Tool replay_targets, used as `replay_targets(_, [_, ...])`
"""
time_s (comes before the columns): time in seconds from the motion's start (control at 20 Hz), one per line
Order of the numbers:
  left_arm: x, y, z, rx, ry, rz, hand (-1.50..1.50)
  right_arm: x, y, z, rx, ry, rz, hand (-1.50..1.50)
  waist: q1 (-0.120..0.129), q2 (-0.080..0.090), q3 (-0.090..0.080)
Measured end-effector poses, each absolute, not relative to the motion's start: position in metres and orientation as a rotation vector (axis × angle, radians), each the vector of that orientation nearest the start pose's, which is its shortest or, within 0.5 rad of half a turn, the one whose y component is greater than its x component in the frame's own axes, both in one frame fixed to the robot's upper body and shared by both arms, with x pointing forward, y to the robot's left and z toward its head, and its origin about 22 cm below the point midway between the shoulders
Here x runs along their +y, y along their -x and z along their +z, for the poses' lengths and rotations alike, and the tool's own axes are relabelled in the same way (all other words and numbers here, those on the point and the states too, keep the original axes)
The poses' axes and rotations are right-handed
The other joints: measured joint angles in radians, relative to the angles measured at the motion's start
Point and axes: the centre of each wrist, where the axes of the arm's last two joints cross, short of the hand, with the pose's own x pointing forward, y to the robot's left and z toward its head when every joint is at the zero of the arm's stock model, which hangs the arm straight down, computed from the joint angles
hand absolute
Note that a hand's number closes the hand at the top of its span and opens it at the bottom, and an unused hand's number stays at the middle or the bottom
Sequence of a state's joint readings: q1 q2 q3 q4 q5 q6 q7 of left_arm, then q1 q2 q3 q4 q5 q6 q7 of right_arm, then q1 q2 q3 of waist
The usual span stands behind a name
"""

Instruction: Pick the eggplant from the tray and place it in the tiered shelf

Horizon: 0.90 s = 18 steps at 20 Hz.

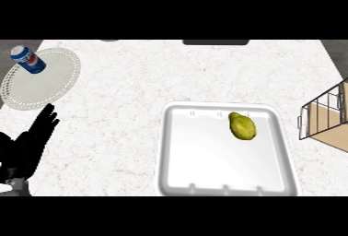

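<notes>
A yellow-green, pear-shaped fruit or vegetable [242, 126] lies in the upper right part of the white tray [197, 156]; it is not purple like an eggplant. The tiered shelf [327, 116], a wire and wood frame, is cut off by the right edge, just right of the tray. My left hand [31, 140] rests at the lower left, fingers straight and pointing up, far from the tray and holding nothing. My right hand does not show.
A blue soda can [27, 59] stands on a white round placemat [42, 79] at the far left. A dark object [215, 42] sits at the counter's back edge. Bare marble counter [115, 124] stretches between my left hand and the tray.
</notes>
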<state>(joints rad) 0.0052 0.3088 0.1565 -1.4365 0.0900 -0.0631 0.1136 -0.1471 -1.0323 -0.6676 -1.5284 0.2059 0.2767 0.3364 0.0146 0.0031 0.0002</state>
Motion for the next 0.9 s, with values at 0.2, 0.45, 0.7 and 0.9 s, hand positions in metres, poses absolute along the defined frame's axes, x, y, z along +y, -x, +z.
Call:
replay_targets(0.2, [0.348, -0.237, 0.002, -1.336, -0.246, -0.051, 0.0, -0.502, -0.216, 0.285, -1.248, 1.308, 0.318, -1.5, -0.004, -0.001, 0.0])
replay_targets(0.45, [0.353, -0.236, 0.002, -1.332, -0.251, -0.051, 0.0, -0.513, -0.23, 0.271, -1.245, 1.315, 0.359, -1.5, -0.005, -0.001, 0.0])
replay_targets(0.7, [0.353, -0.234, 0.001, -1.33, -0.25, -0.048, 0.0, -0.521, -0.231, 0.278, -1.321, 1.259, 0.301, -1.5, -0.009, -0.003, 0.0])
replay_targets(0.9, [0.352, -0.234, 0.0, -1.332, -0.257, -0.046, 0.0, -0.531, -0.232, 0.274, -1.38, 1.158, 0.201, -1.5, -0.011, -0.003, 0.0])
